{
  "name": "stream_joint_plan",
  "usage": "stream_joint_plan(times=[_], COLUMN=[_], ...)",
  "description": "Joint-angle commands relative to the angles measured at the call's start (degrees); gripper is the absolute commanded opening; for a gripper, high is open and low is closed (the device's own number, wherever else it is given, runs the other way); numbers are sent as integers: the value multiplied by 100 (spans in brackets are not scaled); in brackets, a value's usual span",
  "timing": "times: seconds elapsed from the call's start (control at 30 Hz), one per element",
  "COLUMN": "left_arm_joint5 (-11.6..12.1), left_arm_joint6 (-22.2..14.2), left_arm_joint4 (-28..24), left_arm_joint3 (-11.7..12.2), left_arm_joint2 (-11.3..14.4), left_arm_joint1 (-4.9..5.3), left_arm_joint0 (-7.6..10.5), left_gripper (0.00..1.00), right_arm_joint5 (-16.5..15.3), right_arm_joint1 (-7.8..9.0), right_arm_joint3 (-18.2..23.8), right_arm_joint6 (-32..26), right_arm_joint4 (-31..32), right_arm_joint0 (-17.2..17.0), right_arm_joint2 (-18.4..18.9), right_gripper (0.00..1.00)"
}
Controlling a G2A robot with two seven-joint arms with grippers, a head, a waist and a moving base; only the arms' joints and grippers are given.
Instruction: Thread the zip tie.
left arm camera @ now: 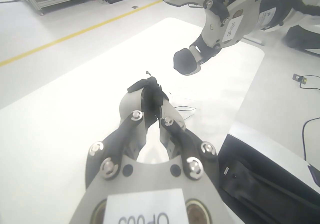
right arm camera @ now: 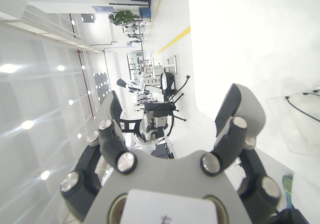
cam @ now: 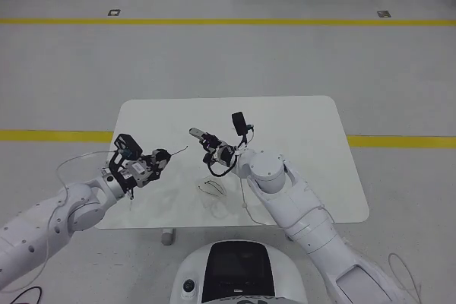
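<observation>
One thin black zip tie (cam: 176,153) juts from the left gripper (left arm camera: 151,90), pinched shut on it above the table (cam: 304,121); the right gripper (right arm camera: 172,105) gapes wide near its tip — light, springy, probably slippery; best nipped close to that free end.

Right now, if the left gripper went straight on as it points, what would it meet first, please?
Probably the open right gripper just ahead, its dark-padded finger nearest; depth is unclear from these views.
</observation>
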State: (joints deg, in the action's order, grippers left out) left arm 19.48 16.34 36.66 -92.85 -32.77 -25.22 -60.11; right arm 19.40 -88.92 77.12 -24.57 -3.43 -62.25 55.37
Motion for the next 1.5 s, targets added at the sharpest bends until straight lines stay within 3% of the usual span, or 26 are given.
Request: stream_joint_plan(times=[0.0, 0.73, 1.47], left_arm_joint5=[0, 0, 0], left_arm_joint6=[6, -90, -87], left_arm_joint4=[-2, 85, 90], left_arm_joint3=[-12, -28, 51], left_arm_joint2=[2, 139, 284], left_arm_joint1=[-4, -109, -132], left_arm_joint0=[-4, 68, 162], left_gripper=[0, 0, 0], right_arm_joint5=[0, 0, 0], right_arm_joint1=[0, 0, 0], right_arm_joint3=[0, 0, 0], right_arm_joint6=[0, 0, 0], right_arm_joint4=[0, 0, 0], right_arm_joint0=[0, 0, 0], right_arm_joint2=[0, 0, 0], right_gripper=[100, 100, 100])
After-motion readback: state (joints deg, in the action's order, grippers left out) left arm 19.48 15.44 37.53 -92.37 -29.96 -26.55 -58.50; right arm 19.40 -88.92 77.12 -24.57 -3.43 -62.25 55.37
